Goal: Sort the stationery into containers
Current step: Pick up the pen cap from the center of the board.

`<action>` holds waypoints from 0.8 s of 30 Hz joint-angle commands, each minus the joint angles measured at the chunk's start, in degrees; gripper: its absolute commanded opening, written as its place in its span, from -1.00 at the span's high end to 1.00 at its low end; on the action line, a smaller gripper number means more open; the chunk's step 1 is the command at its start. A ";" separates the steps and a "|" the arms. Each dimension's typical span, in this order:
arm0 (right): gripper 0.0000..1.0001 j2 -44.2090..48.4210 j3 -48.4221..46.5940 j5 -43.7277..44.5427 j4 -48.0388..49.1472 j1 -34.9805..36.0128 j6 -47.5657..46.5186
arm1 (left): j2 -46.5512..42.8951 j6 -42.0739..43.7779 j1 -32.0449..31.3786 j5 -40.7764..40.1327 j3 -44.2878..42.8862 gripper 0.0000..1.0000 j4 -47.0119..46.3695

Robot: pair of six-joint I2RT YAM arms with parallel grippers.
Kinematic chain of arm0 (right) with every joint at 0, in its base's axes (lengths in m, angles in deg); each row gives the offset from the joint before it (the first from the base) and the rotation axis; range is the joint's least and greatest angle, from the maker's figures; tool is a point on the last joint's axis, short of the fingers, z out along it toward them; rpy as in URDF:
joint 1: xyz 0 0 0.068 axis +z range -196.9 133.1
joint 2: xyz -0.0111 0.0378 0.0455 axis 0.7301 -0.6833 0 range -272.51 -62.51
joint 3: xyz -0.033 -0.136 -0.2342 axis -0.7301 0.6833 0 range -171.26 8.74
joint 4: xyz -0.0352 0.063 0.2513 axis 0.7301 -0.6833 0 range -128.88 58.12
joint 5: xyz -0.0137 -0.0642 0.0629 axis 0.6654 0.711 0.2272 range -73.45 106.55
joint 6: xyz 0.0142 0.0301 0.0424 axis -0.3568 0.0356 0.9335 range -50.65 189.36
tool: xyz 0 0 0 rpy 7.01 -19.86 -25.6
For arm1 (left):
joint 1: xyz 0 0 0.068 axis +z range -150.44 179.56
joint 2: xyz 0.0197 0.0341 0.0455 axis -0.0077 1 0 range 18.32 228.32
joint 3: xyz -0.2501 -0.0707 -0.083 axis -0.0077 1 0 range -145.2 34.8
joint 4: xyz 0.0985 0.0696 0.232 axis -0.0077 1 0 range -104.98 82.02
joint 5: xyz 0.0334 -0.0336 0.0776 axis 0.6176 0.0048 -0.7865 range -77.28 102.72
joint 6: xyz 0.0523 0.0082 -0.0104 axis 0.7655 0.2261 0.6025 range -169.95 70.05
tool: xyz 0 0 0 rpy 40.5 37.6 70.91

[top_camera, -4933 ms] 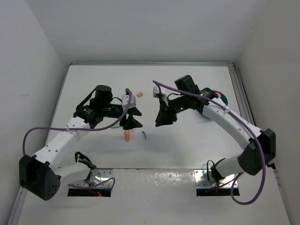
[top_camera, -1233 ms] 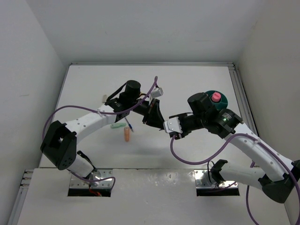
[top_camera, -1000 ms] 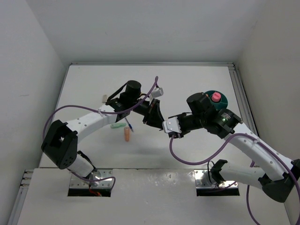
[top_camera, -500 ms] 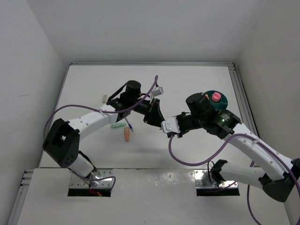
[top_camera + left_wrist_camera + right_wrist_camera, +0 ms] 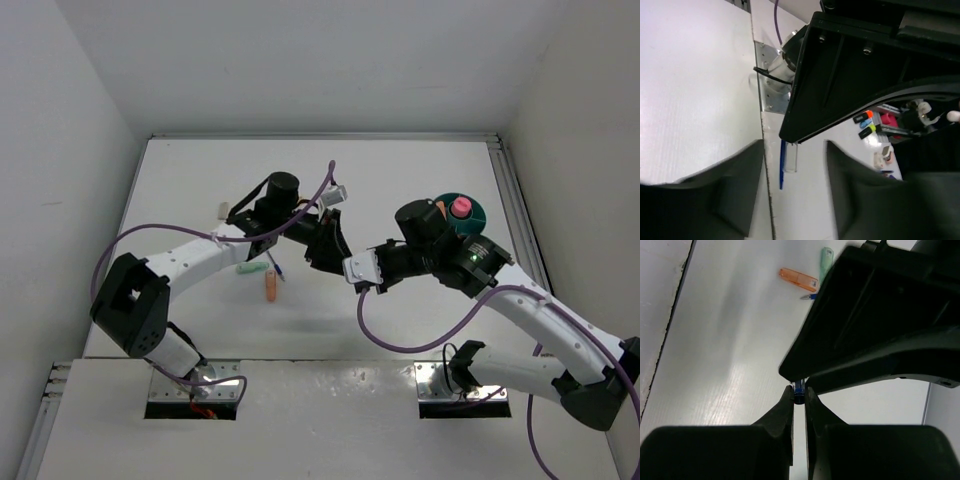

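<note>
Our right gripper [image 5: 799,392] is clamped on the tip of the dark-blue pen [image 5: 782,170]; our left gripper [image 5: 794,150] has its fingers apart around it.

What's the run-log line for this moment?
phase: pen handover | right fingers: shut on blue pen | left fingers: open around it | teal cup: pink marker inside

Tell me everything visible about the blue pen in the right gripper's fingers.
The blue pen is thin and dark blue, with a clear piece alongside its shaft. The right gripper pinches one end between shut fingertips. It hangs above the table, in the gap between the open fingers of the left gripper, which look clear of it.
</note>
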 commanded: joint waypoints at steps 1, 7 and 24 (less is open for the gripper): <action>1.00 0.22 0.22 0.47 1.99 0.00 1.82 | -3.04 2.43 1.11 1.07 -0.60 -0.25 1.28; 1.00 0.74 -0.22 -0.32 3.91 -2.37 6.55 | -6.63 5.50 7.78 -2.35 -0.16 -0.73 3.14; 1.00 -1.89 0.49 -24.40 33.89 -15.91 69.48 | -20.18 21.59 11.84 -9.12 0.11 -0.40 11.57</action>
